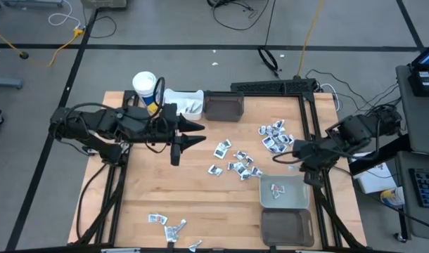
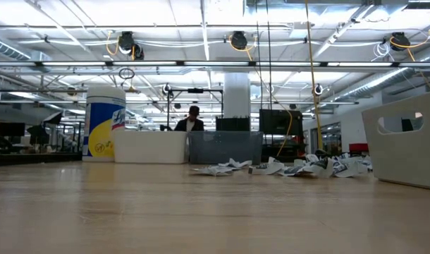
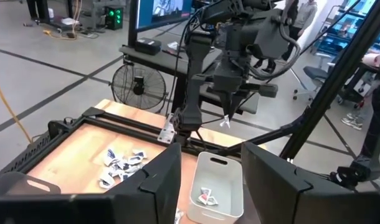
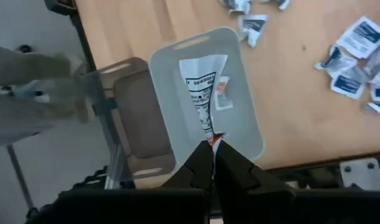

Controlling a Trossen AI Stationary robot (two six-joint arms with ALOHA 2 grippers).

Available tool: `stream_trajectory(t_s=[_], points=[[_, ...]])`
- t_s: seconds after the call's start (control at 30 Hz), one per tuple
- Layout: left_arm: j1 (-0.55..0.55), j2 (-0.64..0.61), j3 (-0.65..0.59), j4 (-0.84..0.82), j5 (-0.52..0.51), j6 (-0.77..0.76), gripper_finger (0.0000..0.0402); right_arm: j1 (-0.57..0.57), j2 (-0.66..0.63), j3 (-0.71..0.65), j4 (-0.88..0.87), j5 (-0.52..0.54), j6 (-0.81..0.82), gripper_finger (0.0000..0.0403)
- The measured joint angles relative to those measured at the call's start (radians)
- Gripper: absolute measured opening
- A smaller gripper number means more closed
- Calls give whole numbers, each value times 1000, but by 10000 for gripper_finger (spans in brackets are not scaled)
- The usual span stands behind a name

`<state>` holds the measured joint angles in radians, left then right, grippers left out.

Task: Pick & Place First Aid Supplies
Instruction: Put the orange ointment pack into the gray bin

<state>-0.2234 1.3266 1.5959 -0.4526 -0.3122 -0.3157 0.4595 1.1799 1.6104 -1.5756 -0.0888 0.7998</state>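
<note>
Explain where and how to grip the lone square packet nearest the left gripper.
Probably pinch the square packet across two opposite edges, coming straight down from above: it lies flat on the table, with bare wood beside it for the jaws.

- Four bins: white (image 1: 186, 102) and dark (image 1: 223, 107) at upper centre, grey (image 1: 284, 191) and dark (image 1: 287, 228) at lower right.
- One wipes canister (image 1: 145, 86), upper left.
- Roughly twenty-five packets (image 1: 237, 159); exact count unclear.

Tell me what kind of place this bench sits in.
Probably an open industrial lab or workshop: exposed ceiling ducts and lights, a floor fan, and cables trailing across the grey floor.
</note>
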Motion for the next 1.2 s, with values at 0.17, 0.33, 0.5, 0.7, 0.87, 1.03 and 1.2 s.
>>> stream_trajectory(t_s=[0.17,0.33,0.5,0.7,0.87,1.03,1.2], points=[[0,0,0,0,0,-7,173,24,-1,-21,11,18,29,0],[-1,0,0,0,0,-36,173,61,1,-191,90,32,124,0],[-1,0,0,0,0,-60,173,91,1,-407,288,34,284,0],[-12,0,0,0,0,-61,173,143,1,-637,513,32,489,0],[-14,0,0,0,0,-57,173,185,8,-779,697,31,642,0],[-14,0,0,0,0,-56,173,204,47,-837,742,27,726,0],[-14,0,0,0,0,-42,173,204,62,-838,750,5,725,0]])
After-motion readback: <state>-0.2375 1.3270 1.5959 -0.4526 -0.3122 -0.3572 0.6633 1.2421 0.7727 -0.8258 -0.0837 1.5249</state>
